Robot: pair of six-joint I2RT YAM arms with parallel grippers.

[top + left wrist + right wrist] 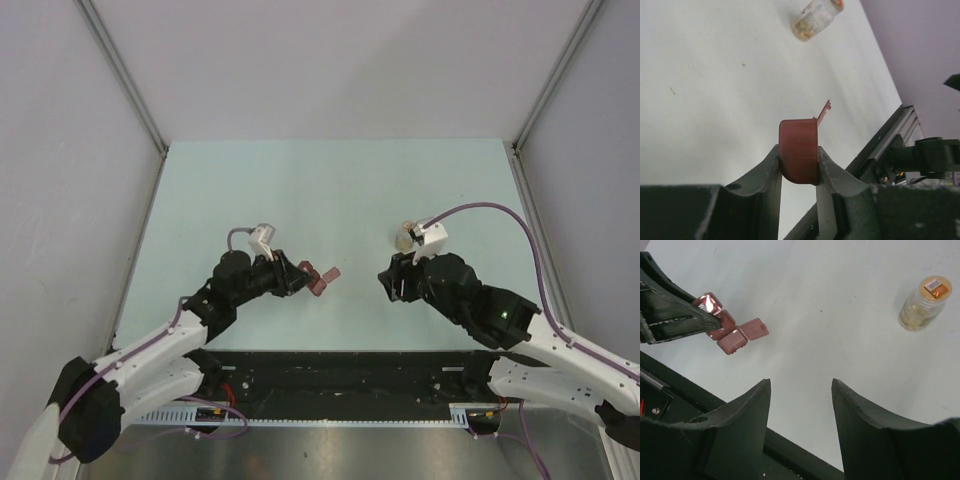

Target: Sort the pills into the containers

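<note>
A pale green table (pixel 330 190) is seen from above, with two black robot arms reaching in from the near edge.

The left gripper (pixel 300 277) is clamped on the middle of a small dark red pill box (pixel 732 335). Its two fingers press on the box's flat sides and hold it well above the table. One lid (pixel 823 112) stands open like a thin flap.

The right gripper (pixel 800 384) hovers with its fingers spread wide and nothing between them. It is well apart from the box.

Beyond the right gripper a small clear bottle (pixel 921 307) stands upright on the table. The tan-orange mass inside appears to be the pills (pixel 912 316). Single pellets are too small to make out.

The box looks like light, rigid plastic with smooth walls, so it could slip or twist under a loose pinch. Its hinged lids look thin and easy to bend. The solid body is the safer place to hold it, as the left gripper does. The bottle probably weighs little and tips easily; it is best grasped around its middle.
</note>
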